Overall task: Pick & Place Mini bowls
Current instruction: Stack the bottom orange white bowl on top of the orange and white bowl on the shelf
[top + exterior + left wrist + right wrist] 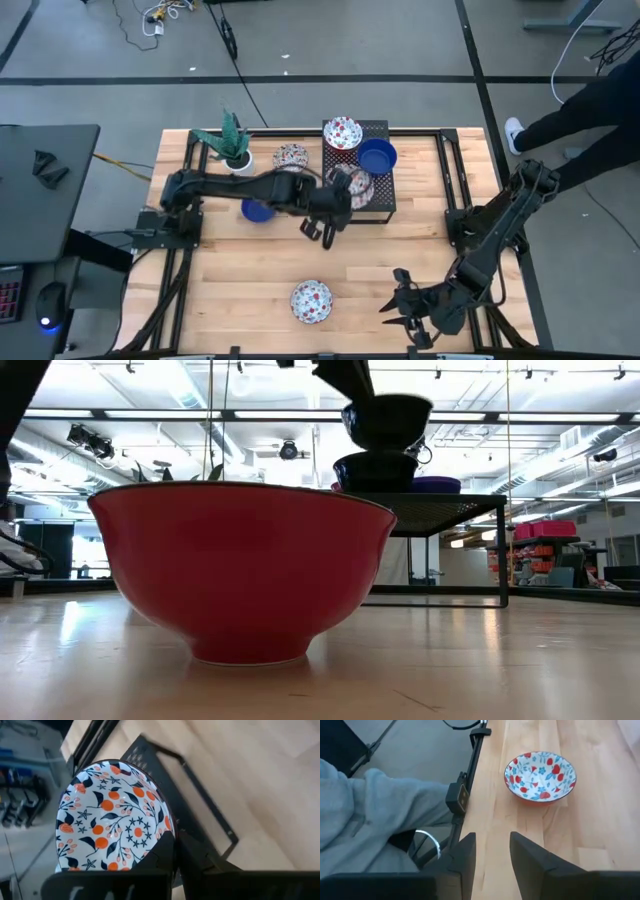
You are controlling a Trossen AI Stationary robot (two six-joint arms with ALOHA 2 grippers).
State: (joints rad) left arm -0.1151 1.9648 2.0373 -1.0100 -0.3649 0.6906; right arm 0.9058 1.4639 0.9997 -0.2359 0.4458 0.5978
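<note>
Left gripper (322, 232) pinches the floral bowl (112, 815) by its rim above the rack (383, 200), right jaws open

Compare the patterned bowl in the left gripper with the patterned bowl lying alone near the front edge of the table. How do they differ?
The held bowl carries orange fruits with dark leaves; the front bowl carries red fruits with light blue leaves. The held bowl is clamped at its rim by the left gripper at the black rack; the front bowl rests free on the table, with the right gripper open nearby. Both are small, round and white inside.
</note>
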